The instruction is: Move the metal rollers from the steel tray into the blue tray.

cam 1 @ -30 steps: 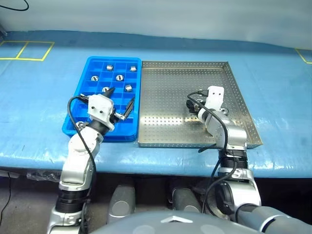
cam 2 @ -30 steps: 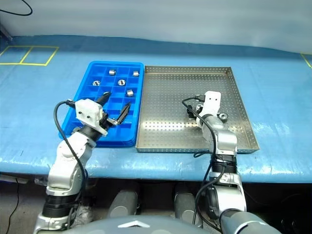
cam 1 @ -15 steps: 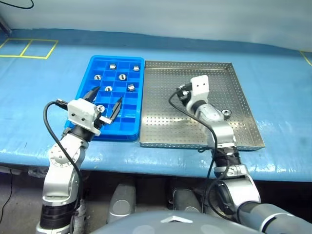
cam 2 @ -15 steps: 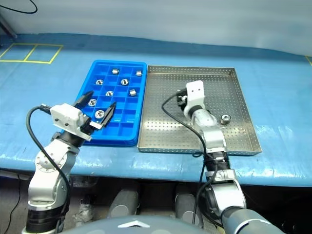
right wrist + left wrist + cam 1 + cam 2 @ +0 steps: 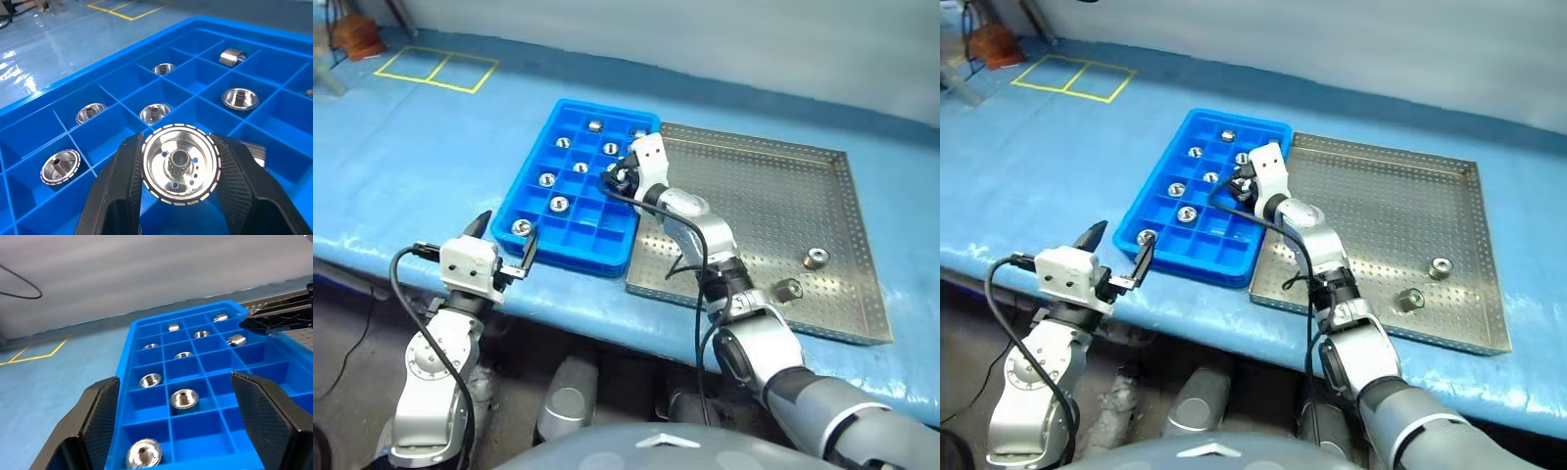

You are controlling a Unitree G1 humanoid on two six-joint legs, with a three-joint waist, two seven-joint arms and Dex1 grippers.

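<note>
I am holding one of the metal rollers (image 5: pixel 179 169) clamped in my right hand (image 5: pixel 613 178), hovering over the blue tray (image 5: pixel 533 174). My left hand (image 5: pixel 502 245) is hanging wide and empty at the tray's near edge. Two rollers are lying in the steel tray (image 5: pixel 754 196), well to the right of my right hand.

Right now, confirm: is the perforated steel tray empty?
No, two shiny metal rollers lie on the steel tray's floor.

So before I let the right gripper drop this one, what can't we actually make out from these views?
- Compartment under the held roller: hidden in the right wrist view by the roller and the right gripper.
- Right gripper's fingertips in the head views: too small, behind its own wrist.
- Blue tray: near end cut off by the left wrist view's edge.
</note>
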